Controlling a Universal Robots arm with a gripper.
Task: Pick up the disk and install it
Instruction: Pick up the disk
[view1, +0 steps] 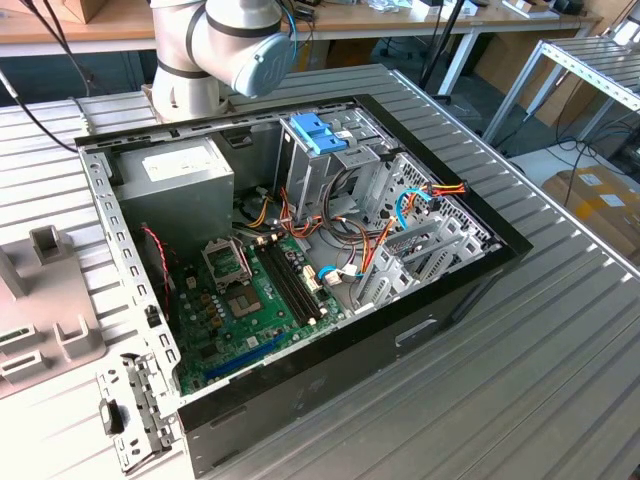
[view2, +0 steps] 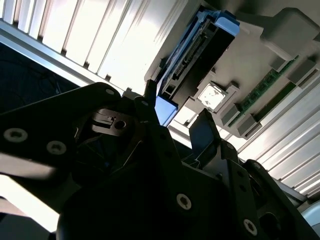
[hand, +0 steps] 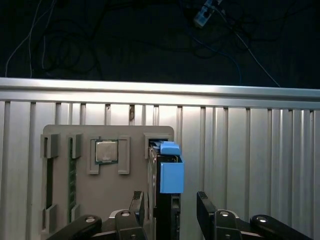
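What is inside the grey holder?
In the holder, the disk stands on edge in a slot, beside a processor chip and a green memory strip. The open pincer hides the holder's remaining part.

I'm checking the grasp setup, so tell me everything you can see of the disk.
The disk stands on edge in a slot of the grey holder, which lies on the ribbed table. It is a flat dark slab with blue plastic rails along its sides. Its connector edge appears in the second wrist view. The open gripper straddles it, one finger on each side. I cannot tell whether either finger touches it.
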